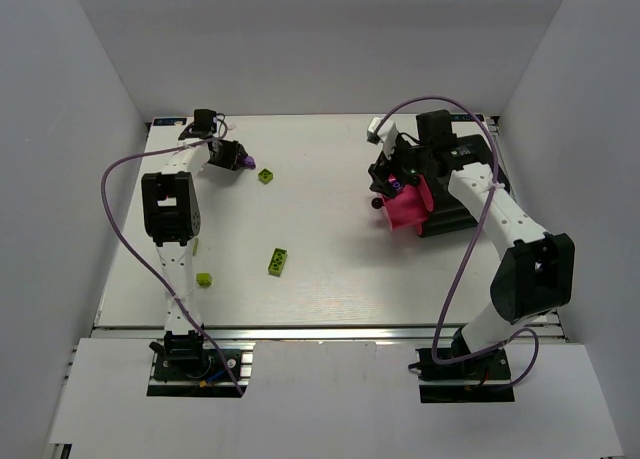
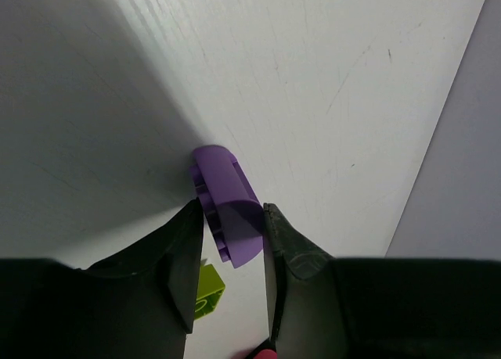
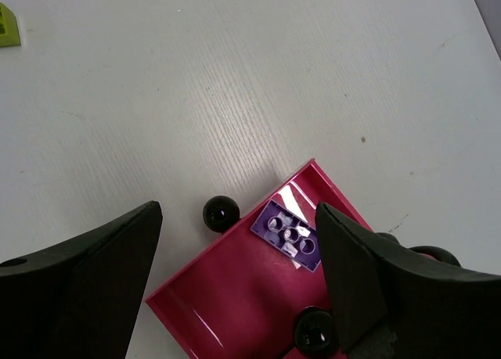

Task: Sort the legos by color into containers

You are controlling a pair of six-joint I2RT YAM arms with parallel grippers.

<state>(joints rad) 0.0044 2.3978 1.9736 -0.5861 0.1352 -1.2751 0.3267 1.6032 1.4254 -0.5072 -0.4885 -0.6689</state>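
Observation:
My left gripper (image 1: 238,157) is at the far left of the table, and its jaws stand closed around a purple lego (image 2: 227,202) whose far end touches the table. The lego also shows in the top view (image 1: 249,163). A lime-green lego (image 2: 205,290) lies just behind the fingers. My right gripper (image 3: 239,210) is wide open and empty above an open magenta-pink drawer (image 3: 227,296). A purple oblong lego (image 3: 287,234) lies stud-side down in that drawer. The drawer (image 1: 405,207) sticks out of a black cabinet (image 1: 452,201).
Lime-green legos lie on the table: a square one (image 1: 265,176) by the left gripper, an oblong one (image 1: 278,262) mid-table, and a small one (image 1: 204,279) beside the left arm. Round black knobs (image 3: 221,213) sit at the drawer fronts. White walls enclose the table.

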